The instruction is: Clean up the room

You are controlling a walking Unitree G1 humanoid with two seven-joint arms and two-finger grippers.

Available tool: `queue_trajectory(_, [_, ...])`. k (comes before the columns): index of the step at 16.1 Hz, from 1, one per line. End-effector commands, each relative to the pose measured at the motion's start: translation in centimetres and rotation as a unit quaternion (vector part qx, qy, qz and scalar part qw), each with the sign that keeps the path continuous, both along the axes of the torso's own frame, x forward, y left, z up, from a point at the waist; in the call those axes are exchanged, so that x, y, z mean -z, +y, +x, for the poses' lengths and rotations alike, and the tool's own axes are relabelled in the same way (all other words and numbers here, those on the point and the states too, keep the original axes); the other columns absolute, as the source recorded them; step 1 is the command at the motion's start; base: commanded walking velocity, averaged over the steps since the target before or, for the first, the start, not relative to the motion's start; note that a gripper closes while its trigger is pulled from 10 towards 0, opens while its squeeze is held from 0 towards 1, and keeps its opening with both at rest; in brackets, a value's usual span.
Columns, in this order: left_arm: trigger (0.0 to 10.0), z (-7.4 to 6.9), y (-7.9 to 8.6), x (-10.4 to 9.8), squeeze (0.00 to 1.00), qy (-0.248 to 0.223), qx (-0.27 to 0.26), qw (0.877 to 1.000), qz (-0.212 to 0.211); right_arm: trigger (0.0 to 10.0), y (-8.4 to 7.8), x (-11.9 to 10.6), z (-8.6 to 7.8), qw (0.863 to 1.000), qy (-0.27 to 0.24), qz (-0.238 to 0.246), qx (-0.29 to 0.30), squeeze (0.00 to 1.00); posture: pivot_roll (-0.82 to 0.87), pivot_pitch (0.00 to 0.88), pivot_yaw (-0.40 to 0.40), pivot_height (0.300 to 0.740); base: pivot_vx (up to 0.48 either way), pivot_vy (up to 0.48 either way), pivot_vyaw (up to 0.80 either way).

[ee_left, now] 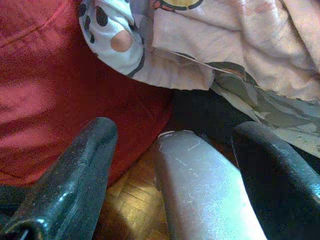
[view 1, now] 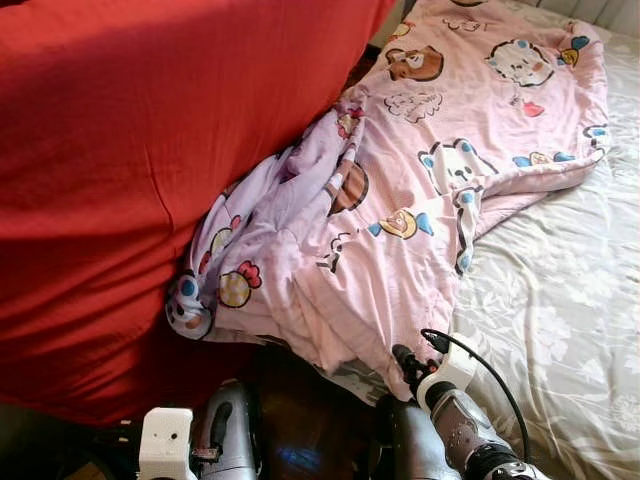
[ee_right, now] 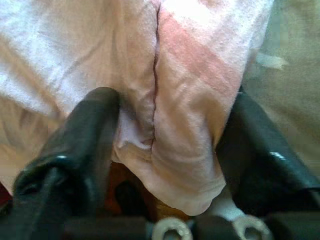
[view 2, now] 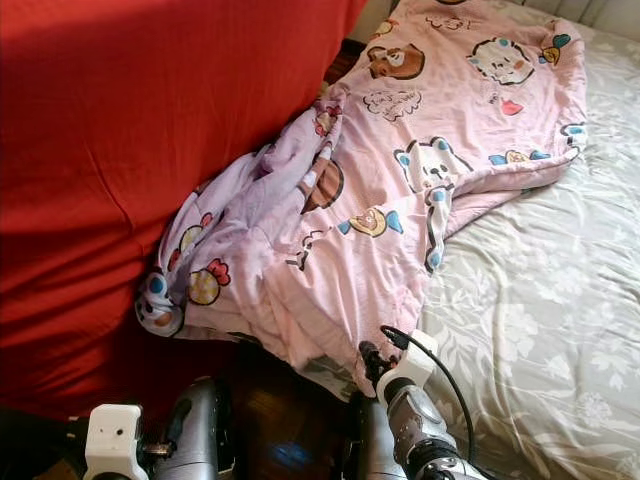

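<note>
Left eye view is dominated by a large red cover (view 1: 110,180) that drapes down the bed's left side, and beside it a bed (view 1: 570,300) spread with a pale floral sheet that runs along the right edge. Across the bed lies a pink blanket (view 1: 440,150) printed with cartoon animals; it reaches from the far corner of the bed down to the near edge, where its crumpled lilac end bunches against the red cover and a fold hangs over the bed's near edge above dark wooden floor (view 1: 310,440). The right gripper (ee_right: 165,150) sits at that near edge, its two black fingers (ee_right: 80,145) spread to either side of the hanging pink fold, with cloth lying between them; whether they pinch it cannot be told, though a wide gap stands between the fingers. The left gripper (ee_left: 172,165) hangs at about the height of the bed top, fingers apart and holding nothing, facing the red cover and the blanket's spotted corner.
</note>
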State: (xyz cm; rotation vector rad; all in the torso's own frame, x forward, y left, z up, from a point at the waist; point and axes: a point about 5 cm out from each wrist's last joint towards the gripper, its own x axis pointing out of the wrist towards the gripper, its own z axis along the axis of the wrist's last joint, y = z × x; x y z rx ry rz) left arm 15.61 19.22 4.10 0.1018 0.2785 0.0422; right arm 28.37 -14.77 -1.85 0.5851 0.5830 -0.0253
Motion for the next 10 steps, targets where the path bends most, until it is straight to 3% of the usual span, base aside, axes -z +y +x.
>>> queue_trajectory(1, [10.0, -0.8, 0.2, 0.4, 0.0, 0.019, -0.006, 1.0, 0.004, 0.0, 0.3, 1.0, -1.1, 1.0, 0.024, 0.002, -0.01, 0.0, 0.2, 0.286, -0.086, 0.606, 0.0, 0.0, 0.0])
queue_trajectory(10, [10.0, 0.9, 1.5, 1.0, 0.0, 0.016, -0.025, 0.999, 0.014, 0.0, -0.1, 2.0, -2.5, 0.999, 0.037, -0.025, -0.024, 0.0, 0.2, 0.213, -0.075, 0.606, 0.0, 0.0, 0.0])
